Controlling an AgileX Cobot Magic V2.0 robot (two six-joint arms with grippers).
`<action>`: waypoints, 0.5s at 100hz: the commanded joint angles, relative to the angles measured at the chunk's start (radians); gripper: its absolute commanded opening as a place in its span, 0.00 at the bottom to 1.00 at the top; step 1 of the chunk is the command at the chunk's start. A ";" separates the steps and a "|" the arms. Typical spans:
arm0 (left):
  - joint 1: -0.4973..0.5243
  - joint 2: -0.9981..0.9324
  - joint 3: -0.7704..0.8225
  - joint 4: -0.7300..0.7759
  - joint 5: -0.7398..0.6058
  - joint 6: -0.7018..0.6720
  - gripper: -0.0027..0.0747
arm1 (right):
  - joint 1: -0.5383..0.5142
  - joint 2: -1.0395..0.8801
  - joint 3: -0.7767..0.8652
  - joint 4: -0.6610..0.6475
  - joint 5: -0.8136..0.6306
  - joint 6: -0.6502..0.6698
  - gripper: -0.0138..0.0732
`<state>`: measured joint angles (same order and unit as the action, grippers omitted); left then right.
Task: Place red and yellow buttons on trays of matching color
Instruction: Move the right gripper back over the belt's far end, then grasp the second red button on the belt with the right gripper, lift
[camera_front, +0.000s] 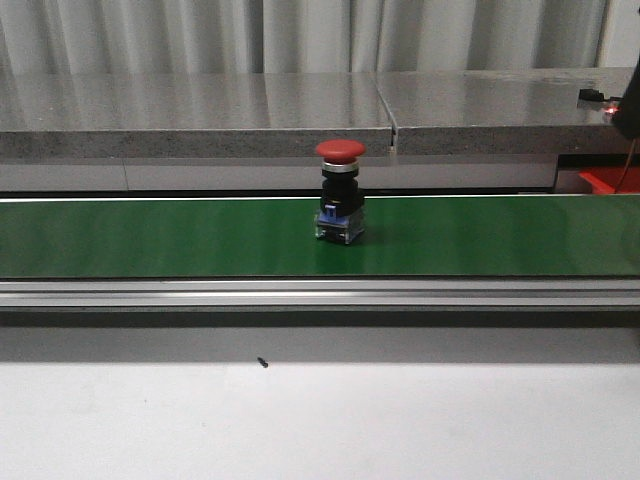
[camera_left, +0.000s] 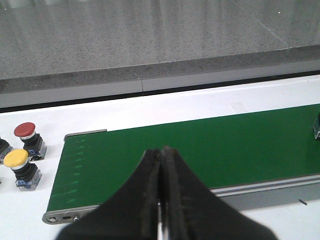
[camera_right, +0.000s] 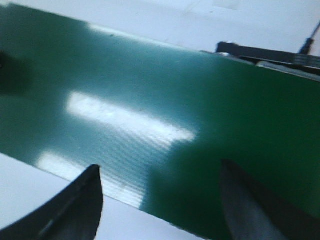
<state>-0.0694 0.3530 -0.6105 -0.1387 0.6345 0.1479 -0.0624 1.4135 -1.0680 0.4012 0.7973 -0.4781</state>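
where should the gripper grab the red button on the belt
Grip the black body under the cap of the red button, coming down from above on the conveyor belt. It stands upright, and the overhanging cap would help stop slipping. The right gripper is open.

From my remote station I see a pleated grey curtain (camera_front: 300, 35) across the back of the room. Below it runs a long speckled grey stone counter (camera_front: 190, 115), split by a seam right of centre, its top faintly reflecting the curtain. In front lies a green conveyor belt (camera_front: 150, 235) in a silver aluminium frame (camera_front: 300, 293). Nearest me is a plain white tabletop (camera_front: 400, 420) with one small dark speck (camera_front: 262, 363). Overhead light glares in bright patches on the belt.
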 joint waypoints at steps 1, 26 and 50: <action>-0.007 0.007 -0.024 -0.011 -0.072 0.000 0.01 | 0.064 -0.038 -0.017 -0.006 -0.031 -0.012 0.74; -0.007 0.007 -0.024 -0.011 -0.072 0.000 0.01 | 0.213 -0.038 -0.017 -0.061 -0.081 -0.012 0.74; -0.007 0.007 -0.024 -0.011 -0.072 0.000 0.01 | 0.253 -0.018 -0.032 -0.063 -0.095 -0.012 0.74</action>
<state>-0.0694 0.3530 -0.6105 -0.1387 0.6345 0.1479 0.1826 1.4150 -1.0637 0.3327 0.7463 -0.4781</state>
